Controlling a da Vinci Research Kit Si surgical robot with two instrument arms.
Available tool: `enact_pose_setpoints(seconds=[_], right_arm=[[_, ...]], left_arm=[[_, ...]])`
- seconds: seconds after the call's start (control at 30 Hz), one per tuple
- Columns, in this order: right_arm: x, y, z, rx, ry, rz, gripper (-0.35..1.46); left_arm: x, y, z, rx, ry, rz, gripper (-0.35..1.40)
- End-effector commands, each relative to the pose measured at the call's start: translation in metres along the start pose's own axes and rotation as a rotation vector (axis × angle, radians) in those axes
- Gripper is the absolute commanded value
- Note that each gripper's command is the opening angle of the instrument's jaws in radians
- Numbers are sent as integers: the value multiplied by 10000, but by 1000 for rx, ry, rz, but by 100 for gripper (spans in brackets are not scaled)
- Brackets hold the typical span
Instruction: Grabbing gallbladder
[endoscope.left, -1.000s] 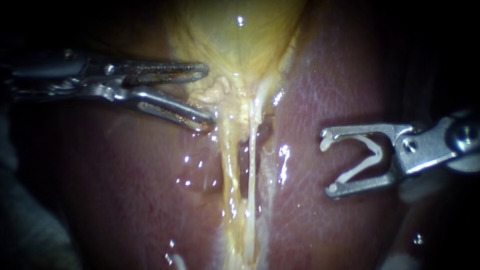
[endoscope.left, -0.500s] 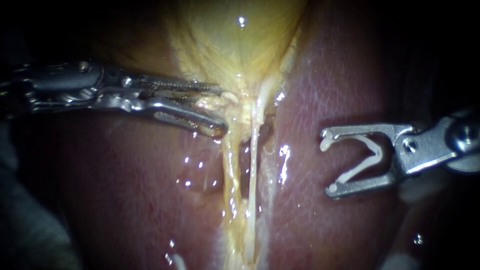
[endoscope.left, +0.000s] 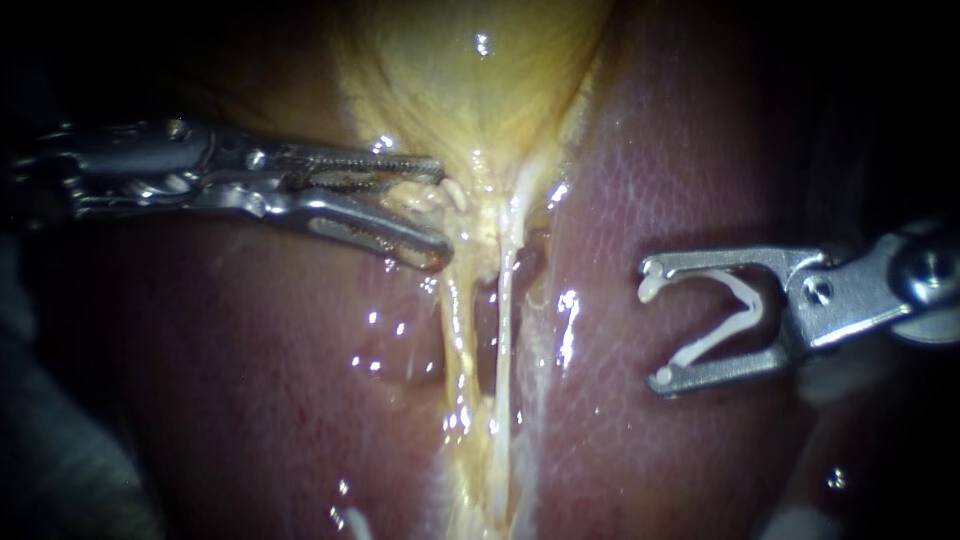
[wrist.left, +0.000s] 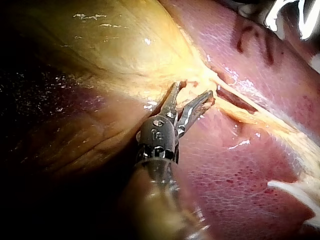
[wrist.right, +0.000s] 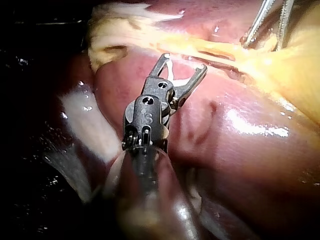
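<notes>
Where the gallbladder (endoscope.left: 470, 80) tapers to its pale neck, at the endoscope view's upper middle against the liver (endoscope.left: 650, 150), my left instrument (endoscope.left: 442, 205) now has its open jaws around a nub of that tissue. Its jaws still stand clearly apart, with the nub loose between them. A second ago they gaped wide, just short of the neck; they have since advanced but are still open, so the grab is not yet made. My right instrument (endoscope.left: 655, 325) has not moved: it sits well apart over the liver, jaws wide, cradling an open white clip (endoscope.left: 735, 310).
</notes>
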Motion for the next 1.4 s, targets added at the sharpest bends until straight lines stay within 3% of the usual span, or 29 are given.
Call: enact_pose_setpoints(seconds=[0.03,0.3,0.7,0.87,1.03,1.23,1.4], right_arm=[[0,0,0,0,0,0,48],[0,0,0,0,0,0,48],[0,0,-1,0,0,0,48],[0,0,-1,1,0,0,48],[0,0,-1,1,0,0,48],[0,-1,-1,1,0,0,48],[0,0,-1,1,0,0,48]], left_arm=[[0,1,-2,1,0,-1,36],[11,12,-12,-2,-1,-38,-33],[22,28,-28,-11,-2,-93,-35],[36,39,-48,-21,-4,-119,-35],[52,39,-73,-31,-10,-128,-35],[75,31,-111,-18,32,-146,-35],[78,30,-119,-15,39,-151,-35]])
